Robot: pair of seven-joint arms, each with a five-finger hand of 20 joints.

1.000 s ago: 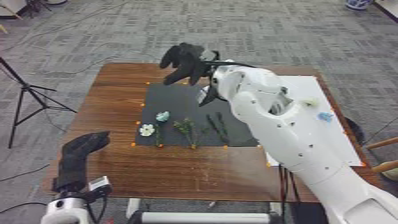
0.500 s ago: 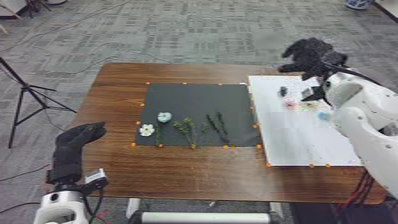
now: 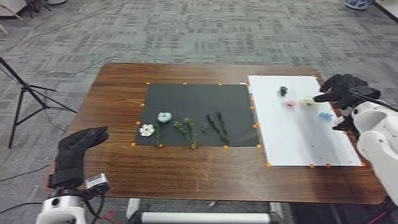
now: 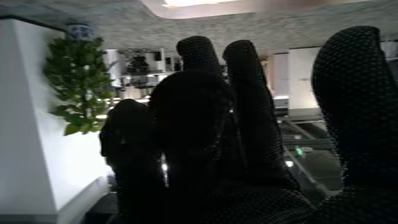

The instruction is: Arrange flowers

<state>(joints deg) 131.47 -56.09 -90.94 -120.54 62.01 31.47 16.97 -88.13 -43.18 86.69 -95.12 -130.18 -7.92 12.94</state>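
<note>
Brown wooden table [image 3: 222,175] bears black mat [image 3: 195,102], white sheet [image 3: 298,142]; white flower [image 3: 147,130], pale-blue flower [image 3: 164,116] on mat; pink blossom [image 3: 290,104] on sheet; right hand [image 3: 346,88] at sheet's edge, fingers straight, partly spread; left hand [image 3: 78,141] over table, fingers together.

Head view: I log the right hand [image 3: 348,90] swinging away from upper centre, over the dark mat [image 3: 195,100], to the frame's right side, by the white sheet's [image 3: 284,140] right edge. It sits lower than half a second ago. The mat's upper right corner comes uncovered, as do the pink flower [image 3: 289,104] and small dark item [image 3: 282,91], upper right. At left, the left hand [image 3: 82,139] drifts slightly up, then partly back down.
</note>
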